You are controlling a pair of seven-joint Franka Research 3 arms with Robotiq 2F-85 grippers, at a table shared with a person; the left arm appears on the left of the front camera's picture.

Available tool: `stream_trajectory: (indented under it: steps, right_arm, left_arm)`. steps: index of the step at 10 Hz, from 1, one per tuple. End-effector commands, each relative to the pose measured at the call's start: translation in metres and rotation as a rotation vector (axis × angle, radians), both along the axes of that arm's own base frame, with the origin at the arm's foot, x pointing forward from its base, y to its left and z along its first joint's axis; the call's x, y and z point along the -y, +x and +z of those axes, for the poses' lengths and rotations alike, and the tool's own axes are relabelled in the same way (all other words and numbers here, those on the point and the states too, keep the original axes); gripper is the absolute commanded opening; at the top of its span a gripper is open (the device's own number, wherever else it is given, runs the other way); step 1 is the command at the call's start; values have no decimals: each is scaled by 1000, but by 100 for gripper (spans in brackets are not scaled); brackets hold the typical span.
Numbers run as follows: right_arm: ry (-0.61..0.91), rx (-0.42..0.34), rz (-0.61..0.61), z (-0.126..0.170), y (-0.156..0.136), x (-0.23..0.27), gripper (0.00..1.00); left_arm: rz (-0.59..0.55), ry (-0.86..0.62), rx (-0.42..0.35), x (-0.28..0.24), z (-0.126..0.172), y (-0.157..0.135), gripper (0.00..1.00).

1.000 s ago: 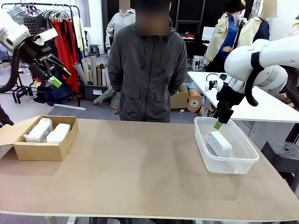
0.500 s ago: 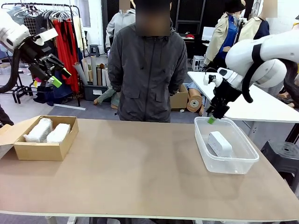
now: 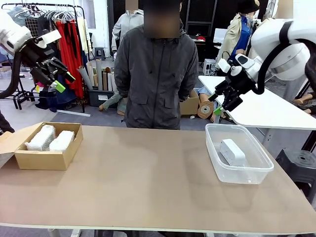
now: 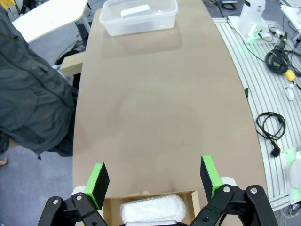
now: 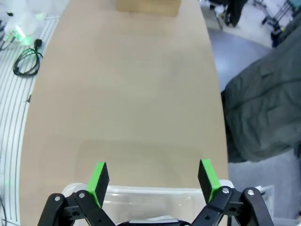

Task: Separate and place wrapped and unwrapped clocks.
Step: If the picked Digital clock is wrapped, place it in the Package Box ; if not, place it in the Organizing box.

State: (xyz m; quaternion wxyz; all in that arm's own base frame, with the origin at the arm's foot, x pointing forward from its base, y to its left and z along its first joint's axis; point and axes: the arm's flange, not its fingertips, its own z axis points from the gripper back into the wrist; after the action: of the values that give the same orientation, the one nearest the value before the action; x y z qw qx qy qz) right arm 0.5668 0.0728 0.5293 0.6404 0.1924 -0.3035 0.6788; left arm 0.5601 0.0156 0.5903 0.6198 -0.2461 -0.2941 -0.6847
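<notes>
The sorting looks done: two wrapped clocks (image 3: 49, 138) lie side by side in the cardboard box (image 3: 47, 159) at the table's left end, and the bare clock (image 3: 232, 151) lies in the clear tub (image 3: 239, 173) at the right end.

The right gripper (image 3: 220, 104) hangs above and beyond the tub's far rim, its fingers (image 5: 98, 178) spread wide with nothing between them; in its wrist view the tub's rim (image 5: 155, 190) sits just below and between the fingertips. The left gripper (image 3: 58, 79) is raised high over the box, fingers (image 4: 99, 179) equally wide apart and empty, with one wrapped clock (image 4: 153, 207) directly beneath the gap between them.

The step in hand appears to be clearing away. To do it well, each arm should lift straight up first, so the fingertips stay clear of the tub's rim and the box's open flap, and only then swing back to its own side, away from the person (image 3: 155, 79) standing at the far edge.

The table (image 3: 148, 187) is a plain brown board. Behind it are a clothes rack (image 3: 64, 29), a white table (image 3: 266, 106) and cardboard rolls on the floor.
</notes>
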Motion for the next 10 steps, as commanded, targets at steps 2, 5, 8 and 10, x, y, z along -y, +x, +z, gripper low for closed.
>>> stream_trajectory:
  steps: [2, 5, 8, 10]
  right_arm:
    - [157, -15, 1, 16, 4, 14, 100]
    - [233, -19, -74, 26, 9, 15, 100]
    - [234, -51, -159, 32, 22, 8, 100]
    - [206, -80, -207, 30, 35, 5, 100]
  left_arm:
    - [-2, 9, -1, 0, 0, -1, 100]
    - [-2, 9, -1, 0, 0, -1, 100]
    - [-2, 9, -1, 0, 0, -1, 100]
    - [-2, 9, -1, 0, 0, -1, 100]
